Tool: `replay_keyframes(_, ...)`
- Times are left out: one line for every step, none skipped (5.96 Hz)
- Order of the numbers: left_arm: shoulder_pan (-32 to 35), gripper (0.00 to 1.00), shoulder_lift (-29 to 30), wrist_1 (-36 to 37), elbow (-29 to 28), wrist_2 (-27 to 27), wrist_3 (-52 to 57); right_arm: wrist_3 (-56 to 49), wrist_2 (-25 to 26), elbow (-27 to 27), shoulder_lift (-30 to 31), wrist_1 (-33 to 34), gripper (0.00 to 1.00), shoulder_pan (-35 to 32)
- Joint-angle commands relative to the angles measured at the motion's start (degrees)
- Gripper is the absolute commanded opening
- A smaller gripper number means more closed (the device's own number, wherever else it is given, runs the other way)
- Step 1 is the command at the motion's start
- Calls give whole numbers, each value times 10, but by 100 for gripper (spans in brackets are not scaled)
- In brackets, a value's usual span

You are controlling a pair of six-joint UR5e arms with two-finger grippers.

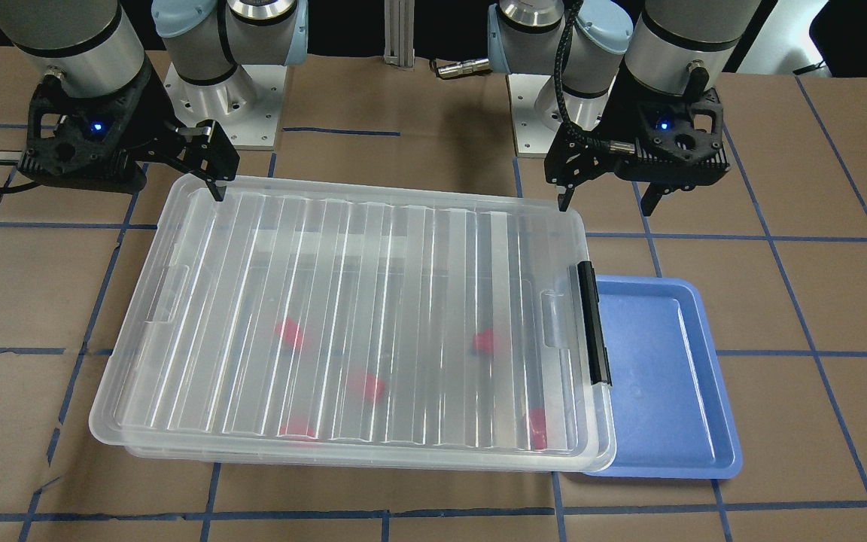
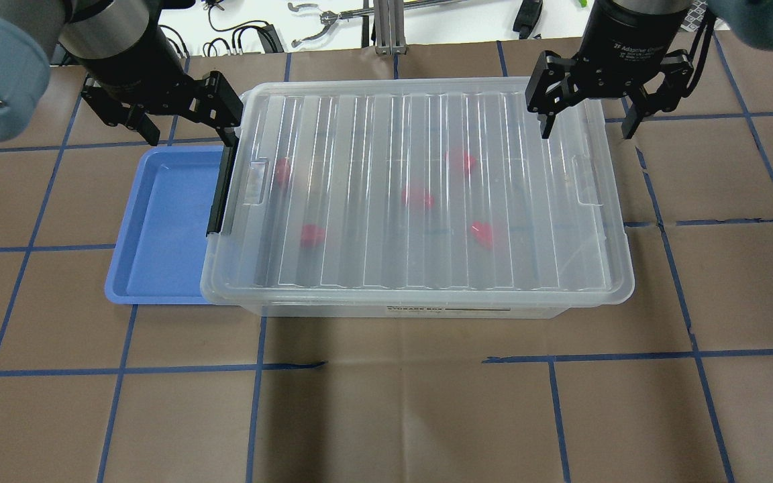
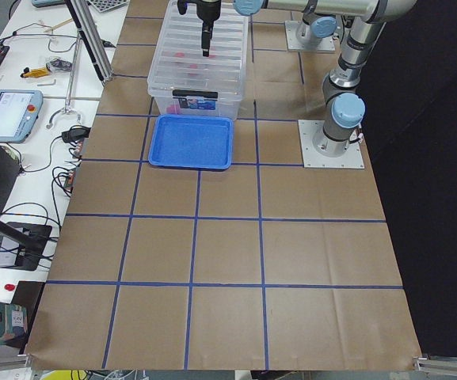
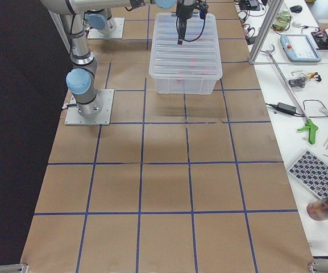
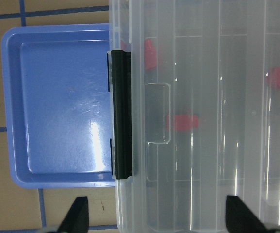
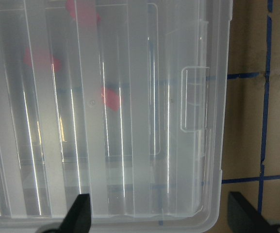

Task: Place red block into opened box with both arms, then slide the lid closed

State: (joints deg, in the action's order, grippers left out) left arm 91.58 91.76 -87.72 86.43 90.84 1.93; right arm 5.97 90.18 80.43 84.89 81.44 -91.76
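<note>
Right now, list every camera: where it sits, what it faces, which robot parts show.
Front-facing: across the table, facing the robot; lid, arm bases, left gripper at view's right.
Overhead: behind the robot, looking down; right gripper at view's right.
Exterior left: table's left end, looking along it; left arm nearest.
Exterior right: opposite end; right arm nearest.
Left wrist: straight down on blue tray and black latch; own fingertips below.
Right wrist: straight down on lid's other end.
Shared: front-facing and overhead both show red blocks under the lid.

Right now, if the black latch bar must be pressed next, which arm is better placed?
Left. The left gripper hangs open at the lid corner beside the black latch bar; the right gripper is at the opposite short end.
</note>
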Motion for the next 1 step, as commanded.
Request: replay_keyframes(-1,98,1,0,0,0,0,0,0,0,1,0,100,0)
